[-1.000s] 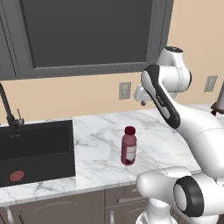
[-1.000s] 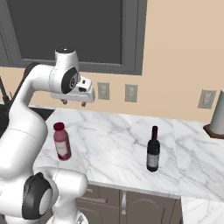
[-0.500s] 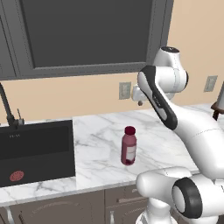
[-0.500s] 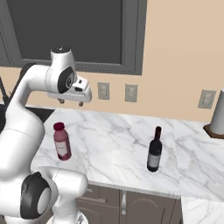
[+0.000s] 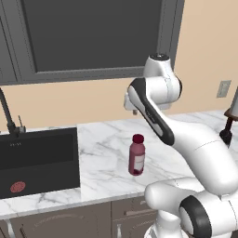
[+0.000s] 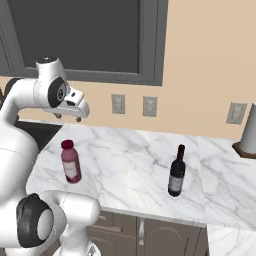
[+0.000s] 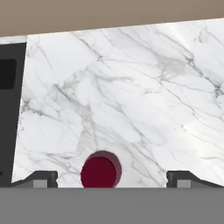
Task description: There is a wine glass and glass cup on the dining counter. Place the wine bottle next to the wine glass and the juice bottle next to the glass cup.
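Above the juice bottle (image 7: 100, 171), I hold the gripper (image 6: 69, 117) high, its jaws spread wide and empty. From the hand view, the bottle's dark red cap sits between the two fingertips (image 7: 42, 178), so the hand is roughly centred over it. The juice bottle (image 5: 136, 155) stands upright on the marble counter (image 5: 102, 153), just right of the sink (image 5: 37, 158). The wine bottle (image 6: 176, 171) stands well to the right of the juice bottle, also upright and untouched. Compared with a second ago, the arm has swung left, bringing the gripper away from the wall outlets (image 6: 134, 105) and over the juice bottle; both bottles stay put. I judge this as alignment for a descent; no bottle is yet grasped.
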Tool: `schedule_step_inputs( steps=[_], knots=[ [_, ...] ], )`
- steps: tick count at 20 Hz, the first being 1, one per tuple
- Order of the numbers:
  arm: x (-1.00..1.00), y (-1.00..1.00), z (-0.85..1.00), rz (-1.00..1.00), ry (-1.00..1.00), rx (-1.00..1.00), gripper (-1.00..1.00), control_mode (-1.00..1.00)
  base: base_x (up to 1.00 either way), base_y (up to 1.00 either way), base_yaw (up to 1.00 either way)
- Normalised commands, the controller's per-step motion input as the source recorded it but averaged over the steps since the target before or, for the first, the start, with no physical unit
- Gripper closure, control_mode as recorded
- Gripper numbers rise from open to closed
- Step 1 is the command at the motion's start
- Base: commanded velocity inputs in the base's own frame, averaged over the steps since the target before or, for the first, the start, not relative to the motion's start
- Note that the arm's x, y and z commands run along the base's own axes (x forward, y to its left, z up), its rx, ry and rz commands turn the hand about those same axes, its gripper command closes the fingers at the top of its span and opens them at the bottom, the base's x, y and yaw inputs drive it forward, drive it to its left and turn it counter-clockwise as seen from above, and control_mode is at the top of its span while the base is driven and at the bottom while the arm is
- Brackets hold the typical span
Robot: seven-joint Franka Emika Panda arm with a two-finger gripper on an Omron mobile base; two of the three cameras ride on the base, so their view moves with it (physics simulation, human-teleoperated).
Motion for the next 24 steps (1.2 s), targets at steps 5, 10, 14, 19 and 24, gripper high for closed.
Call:
schedule_step_inputs(
  steps=[5,10,14,19,24],
  knots=[
    [-0.10,0.14,-0.01,0.00,0.04,0.00,-1.00,-1.00,0.00,0.00,0.00],
    [-0.06,0.11,-0.16,-0.02,0.05,0.00,-1.00,-1.00,0.00,0.00,0.00],
    [-0.09,0.07,-0.19,-0.01,0.13,0.00,-1.00,-1.00,0.00,0.00,0.00],
    [-0.19,0.01,-0.15,0.00,0.05,0.00,-1.00,-1.00,0.00,0.00,0.00],
    [-0.14,0.00,-0.16,0.00,0.01,0.00,-1.00,-1.00,0.00,0.00,0.00]
  ],
)
